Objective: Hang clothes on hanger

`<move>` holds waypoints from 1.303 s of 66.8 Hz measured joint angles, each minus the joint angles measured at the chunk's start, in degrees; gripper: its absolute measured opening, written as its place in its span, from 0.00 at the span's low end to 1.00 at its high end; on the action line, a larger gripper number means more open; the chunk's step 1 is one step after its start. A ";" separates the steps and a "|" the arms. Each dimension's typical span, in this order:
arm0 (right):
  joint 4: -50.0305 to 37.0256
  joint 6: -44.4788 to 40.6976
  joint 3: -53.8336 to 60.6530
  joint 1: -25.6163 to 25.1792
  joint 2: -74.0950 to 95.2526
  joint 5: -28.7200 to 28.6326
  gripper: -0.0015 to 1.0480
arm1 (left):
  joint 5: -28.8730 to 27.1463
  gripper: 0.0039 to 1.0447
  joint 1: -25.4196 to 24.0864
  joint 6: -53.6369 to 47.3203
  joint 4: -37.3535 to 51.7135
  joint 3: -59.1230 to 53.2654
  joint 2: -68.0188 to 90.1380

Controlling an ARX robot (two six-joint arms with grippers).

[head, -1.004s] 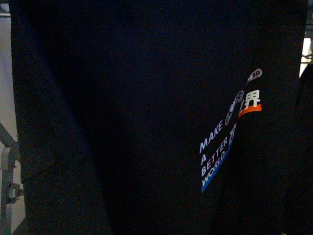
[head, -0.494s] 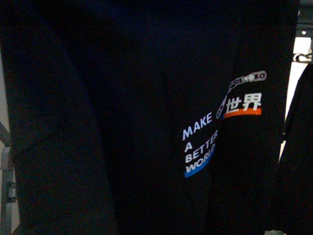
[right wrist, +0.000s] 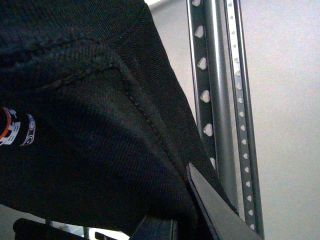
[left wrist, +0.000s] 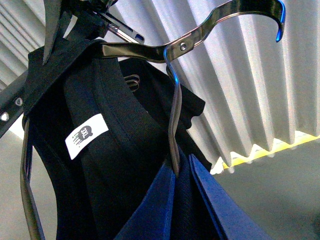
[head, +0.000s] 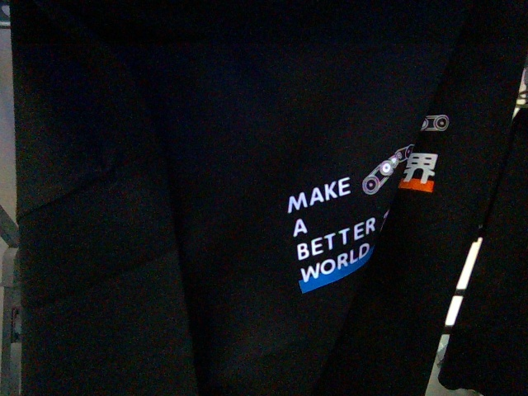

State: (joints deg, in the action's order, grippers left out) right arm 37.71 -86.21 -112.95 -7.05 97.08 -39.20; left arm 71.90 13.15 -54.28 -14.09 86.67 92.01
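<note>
The clothes (head: 247, 165), a black T-shirt printed "MAKE A BETTER WORLD", hang close before the front camera and fill that view. In the left wrist view the shirt (left wrist: 115, 165) with its white size label sits on a shiny metal coat hanger (left wrist: 172, 125). My left gripper (left wrist: 182, 210) is shut on the shirt's fabric by the hanger wire, between its blue fingers (left wrist: 150, 210). My right gripper (right wrist: 175, 215) is shut on the shirt's hem (right wrist: 100, 125). A dark grey rack rail with heart-shaped holes (right wrist: 202, 85) stands just beyond that hem.
Another dark garment (head: 495, 330) hangs at the front view's right edge. A grey frame post (head: 7, 247) shows at its left edge. A perforated bar (left wrist: 7, 112) and a white corrugated wall (left wrist: 240, 90) lie behind the shirt in the left wrist view.
The shirt has swung: its print has shifted left and turned level, and the fold across the Chinese characters has moved. The bright gap at the right has narrowed.
</note>
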 joint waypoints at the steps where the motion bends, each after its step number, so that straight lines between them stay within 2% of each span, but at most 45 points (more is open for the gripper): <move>1: -0.13 0.00 0.20 -0.13 -0.11 -0.17 0.04 | 0.15 0.14 0.02 -0.07 0.02 0.00 0.00; 3: -0.50 0.00 0.81 -0.66 -0.46 -0.35 0.04 | 1.62 0.21 0.13 -0.09 0.04 0.00 -0.04; 6: -0.70 -0.13 1.27 -1.18 -0.63 -0.20 0.04 | 2.19 0.27 0.28 -0.09 0.04 0.00 -0.17; 27: -2.03 1.84 5.55 -5.97 -2.47 -2.75 0.04 | 2.67 0.71 0.50 -0.07 0.11 0.00 -0.83; 35: -3.17 5.07 8.66 -8.52 -5.14 -5.73 0.04 | 2.86 0.96 0.50 -0.11 0.11 0.00 -0.85; 47: 1.09 5.29 15.47 -14.29 -9.40 -9.79 0.04 | 2.89 0.94 0.52 -0.11 0.11 0.00 -0.90; 69: 3.65 0.74 30.38 -21.88 -12.66 -13.25 0.04 | 2.89 0.94 0.52 -0.11 0.11 0.00 -0.90; 79: 5.51 -0.15 32.96 -24.65 -12.66 -14.19 0.04 | 2.89 0.94 0.52 -0.11 0.11 0.00 -0.90; 87: 7.37 0.98 33.40 -27.23 -12.63 -17.44 0.04 | 2.89 0.94 0.52 -0.11 0.11 0.00 -0.90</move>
State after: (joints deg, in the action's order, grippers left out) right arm 45.08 -85.23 -79.55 -34.28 84.44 -56.64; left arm 74.78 13.67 -54.39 -13.98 86.67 91.11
